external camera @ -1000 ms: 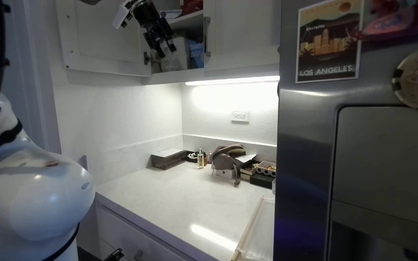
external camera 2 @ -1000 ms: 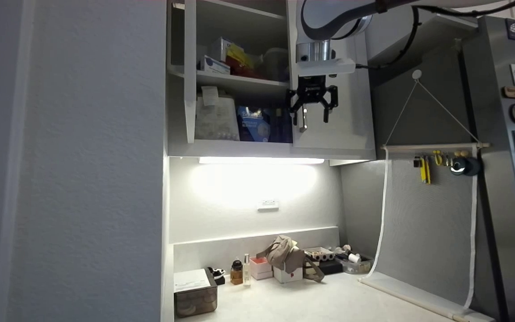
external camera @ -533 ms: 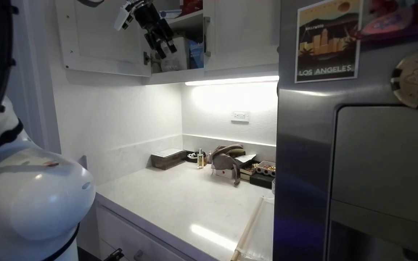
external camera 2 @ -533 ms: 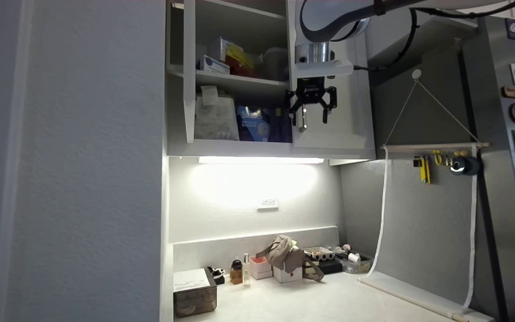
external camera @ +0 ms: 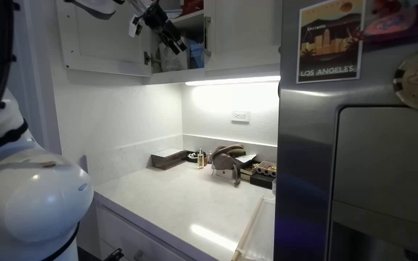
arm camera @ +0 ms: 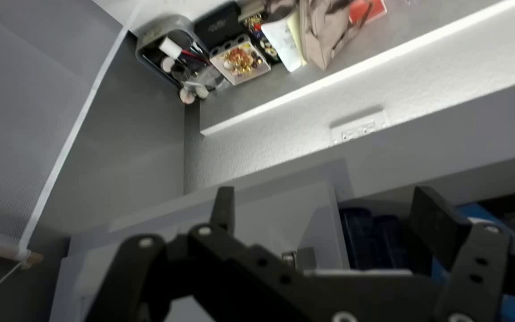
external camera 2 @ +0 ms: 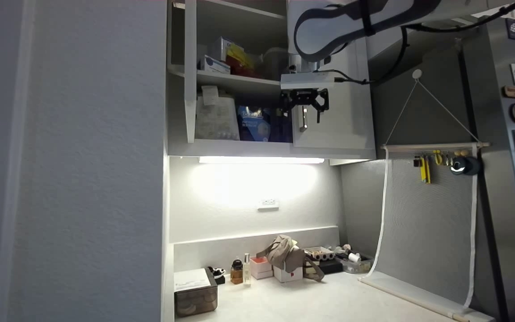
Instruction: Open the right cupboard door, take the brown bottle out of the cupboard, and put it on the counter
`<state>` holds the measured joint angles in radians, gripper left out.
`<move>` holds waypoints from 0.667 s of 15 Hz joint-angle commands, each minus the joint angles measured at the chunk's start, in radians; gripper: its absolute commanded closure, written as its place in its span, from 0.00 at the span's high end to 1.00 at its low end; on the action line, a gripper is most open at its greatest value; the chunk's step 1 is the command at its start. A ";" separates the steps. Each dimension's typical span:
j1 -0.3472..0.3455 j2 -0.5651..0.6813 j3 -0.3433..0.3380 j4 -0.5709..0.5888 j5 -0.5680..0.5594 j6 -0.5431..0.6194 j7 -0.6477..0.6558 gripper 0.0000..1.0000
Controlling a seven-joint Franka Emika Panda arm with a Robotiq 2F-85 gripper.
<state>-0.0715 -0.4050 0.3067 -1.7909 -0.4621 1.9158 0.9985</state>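
We see the right cupboard door (external camera 2: 347, 118) closed against the front of the white cupboard (external camera 2: 239, 148), with its upright metal handle (external camera: 208, 36) near the door's left edge. The space behind it is hidden, and we cannot tell where the brown bottle is. The gripper (external camera 2: 302, 117) hangs before the door with its jaws spread wide; in an exterior view we see it apart from the handle.

The left door (external camera: 100, 40) stands swung open. Inside, on the cupboard's bottom, we make out a pale translucent container (external camera 2: 217, 118), a blue packet (external camera 2: 254, 127) just beside it and dark blue items (arm camera: 358, 232) next to the closed door. On the shelf (external camera 2: 239, 79) above sit a white-and-blue box (external camera 2: 215, 66), a yellow and red packet (external camera 2: 238, 60) and a round container (external camera 2: 276, 62) in shadow.

A light strip (external camera 2: 262, 160) glows under the cupboard, over the white tabletop (external camera 2: 311, 299). A smoky box (external camera 2: 196, 302) stands at the tabletop's left edge. From there, along the back edge toward the right, we find an amber bottle (external camera 2: 236, 273) with a black cap, a slim clear bottle (external camera 2: 246, 273) just beside it, a pink box (external camera 2: 262, 269) and a taupe cloth bundle (external camera 2: 282, 257) draped over a white box (external camera 2: 289, 275). Farther right, a polka-dot tray (external camera 2: 324, 257) holds gold-coloured bits, and a plastic bin (external camera 2: 358, 270) of small things sits near the back right corner. A mesh panel (external camera 2: 427, 223) hangs at the right, its lower rod (external camera: 249, 228) on the tabletop.
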 commanded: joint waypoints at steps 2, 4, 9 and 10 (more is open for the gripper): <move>-0.033 0.100 0.030 0.049 -0.213 0.161 0.222 1.00; -0.020 0.126 0.028 0.061 -0.331 0.199 0.314 1.00; 0.030 0.173 0.033 0.097 -0.632 0.129 0.480 1.00; 0.041 0.179 0.032 0.096 -0.685 0.096 0.498 1.00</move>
<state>-0.0590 -0.2625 0.3311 -1.7358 -1.0200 2.0963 1.4321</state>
